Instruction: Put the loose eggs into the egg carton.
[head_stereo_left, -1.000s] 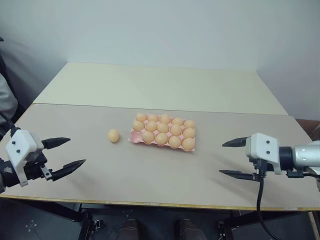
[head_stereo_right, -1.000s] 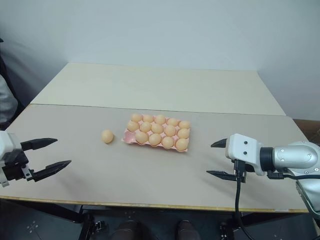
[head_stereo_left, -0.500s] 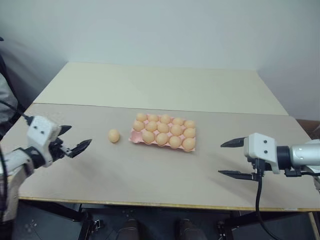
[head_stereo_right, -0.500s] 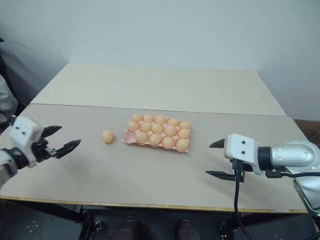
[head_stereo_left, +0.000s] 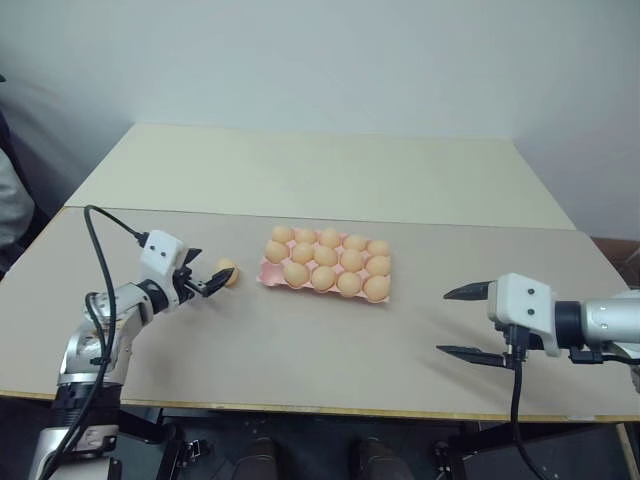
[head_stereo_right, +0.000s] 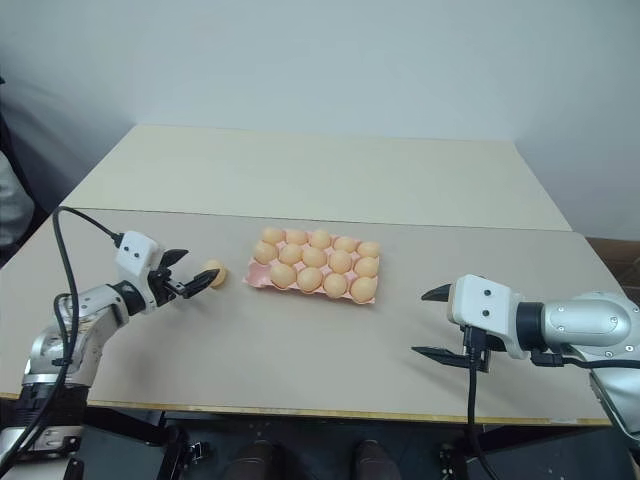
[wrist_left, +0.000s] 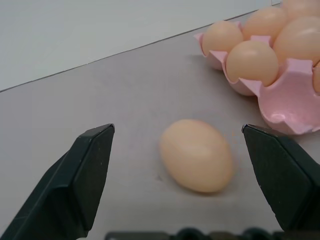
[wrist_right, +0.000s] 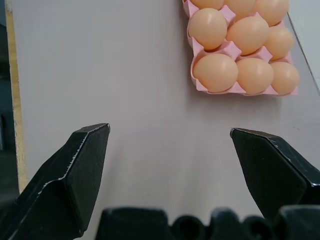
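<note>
Now: left gripper brackets the loose egg beside the carton

Leftmost, the left gripper (head_stereo_left: 211, 283) reaches over the table (head_stereo_left: 300, 340) with its fingers spread apart, one on each side of the loose egg (head_stereo_left: 228, 273); from the left wrist view neither fingertip touches the shell. That egg lies on the tabletop just left of the egg carton (head_stereo_left: 326, 264), a pale pink tray with eggs in its cups, sitting mid-table. Well to the right, near the table's near edge, the right gripper (head_stereo_left: 463, 322) hovers with its fingers wide apart and nothing between them, pointing left toward the carton.
</note>
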